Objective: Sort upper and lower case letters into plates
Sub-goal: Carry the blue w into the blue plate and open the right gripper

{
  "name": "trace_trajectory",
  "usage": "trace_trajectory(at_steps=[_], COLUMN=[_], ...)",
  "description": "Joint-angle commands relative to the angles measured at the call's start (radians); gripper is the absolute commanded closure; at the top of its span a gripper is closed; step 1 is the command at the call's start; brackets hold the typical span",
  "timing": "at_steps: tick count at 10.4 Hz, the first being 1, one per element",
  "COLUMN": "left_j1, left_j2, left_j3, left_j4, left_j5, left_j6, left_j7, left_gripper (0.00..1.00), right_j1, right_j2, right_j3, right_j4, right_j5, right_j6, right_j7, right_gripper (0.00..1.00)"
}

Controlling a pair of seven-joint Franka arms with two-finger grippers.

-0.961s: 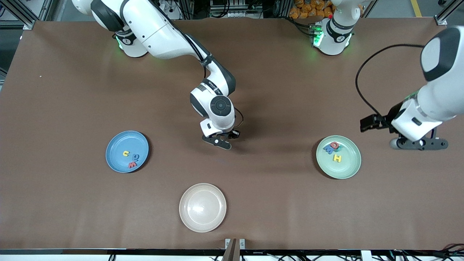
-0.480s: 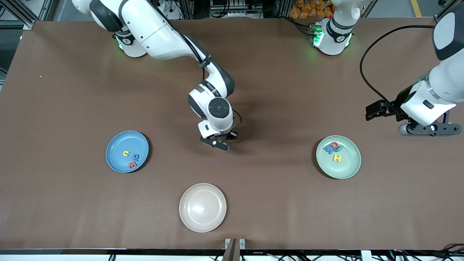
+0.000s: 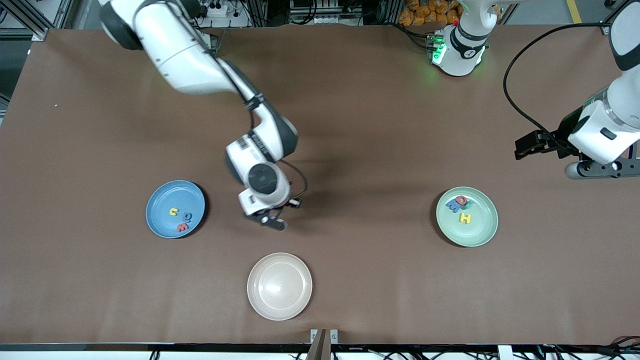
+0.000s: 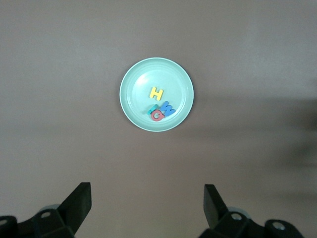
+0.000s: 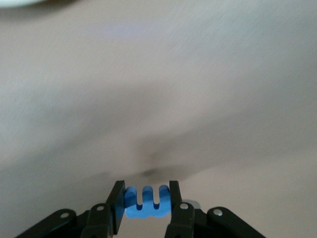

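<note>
In the front view, you are looking at the right gripper (image 3: 270, 220) hanging over bare table (image 3: 350, 125) between the sky blue plate (image 3: 162, 200) and the beige plate (image 3: 279, 286); what its fingers are grasping is hidden here. The blue plate is carrying three letters: a yellow letter (image 3: 173, 211), a small blue letter (image 3: 187, 216) and a red letter (image 3: 183, 228). The mint green plate (image 3: 480, 230), toward the left arm's end of the table, is holding a yellow H (image 3: 465, 218), a blue letter (image 3: 454, 204) and a red letter (image 3: 462, 200) crowded together with a teal piece (image 3: 468, 204). The left gripper (image 3: 602, 169) is hovering over table near that plate.

In the left wrist view, you are seeing the left gripper (image 4: 147, 201) spread wide and gripping nothing, with the mint green plate (image 4: 131, 101) below it showing the yellow H (image 4: 156, 92), the blue letter (image 4: 168, 108), the red letter (image 4: 157, 115) and the teal piece (image 4: 152, 107).

In the right wrist view, you are watching the right gripper (image 5: 146, 198) clamping a blue letter (image 5: 146, 202), three prongs pointing away from the camera, above brown table (image 5: 198, 74).
</note>
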Motion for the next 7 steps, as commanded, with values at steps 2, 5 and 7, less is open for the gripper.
trace_trajectory(at_steps=[2,5,7], left_j1=[-0.033,-0.026,-0.026], left_j2=[-0.042,-0.036,-0.028], left_j3=[0.024,0.020,0.017], left_j4=[-0.049,-0.046,-0.046], left_j5=[-0.035,-0.048,-0.037], left_j6=[-0.003,-0.003,0.005], left_j7=[-0.001,-0.001,-0.004], left_gripper=[0.00,0.00,0.00], right_j1=[-0.209,-0.335,-0.402], right_j2=[-0.066,-0.088,-0.097], right_j3=[0.062,0.052,0.046], right_j4=[-0.010,-0.018,-0.033], right_j5=[0.011,-0.002,-0.034], right_j6=[-0.110,-0.173,-0.188], right_j7=[-0.283,-0.549,-0.699], right_gripper=[0.75,0.73,0.71])
